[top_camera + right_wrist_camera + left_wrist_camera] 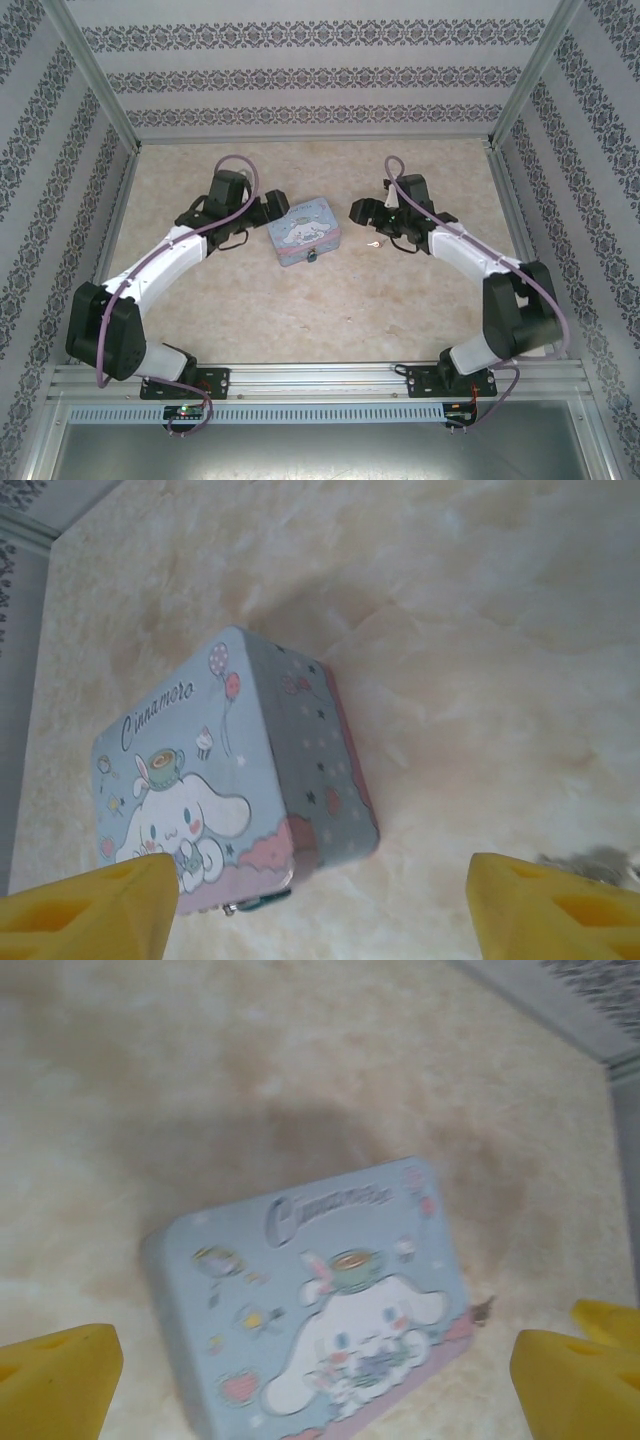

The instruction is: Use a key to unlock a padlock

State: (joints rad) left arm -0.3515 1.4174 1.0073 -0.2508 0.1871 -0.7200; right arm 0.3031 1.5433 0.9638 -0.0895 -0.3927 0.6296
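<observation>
The tiny teal padlock [262, 901] hangs at the front edge of the pastel blue cartoon tin [230, 780], and is a small speck on the tin's near side [313, 256] from above. The thin silvery key [375, 243] lies flat on the table to the right of the tin, and it shows at the right edge beside one finger [592, 859]. My right gripper [360, 212] is open above the table between tin and key, holding nothing. My left gripper [280, 207] is open at the tin's far left corner, its yellow fingers [55, 1380] wide either side of the tin [310, 1300].
The beige marbled table [300, 310] is walled by patterned panels with metal posts. A grey wall base [560, 1000] runs beyond the tin on the left arm's side. A small dark blurred bit [483, 1309] sticks out at the tin's edge.
</observation>
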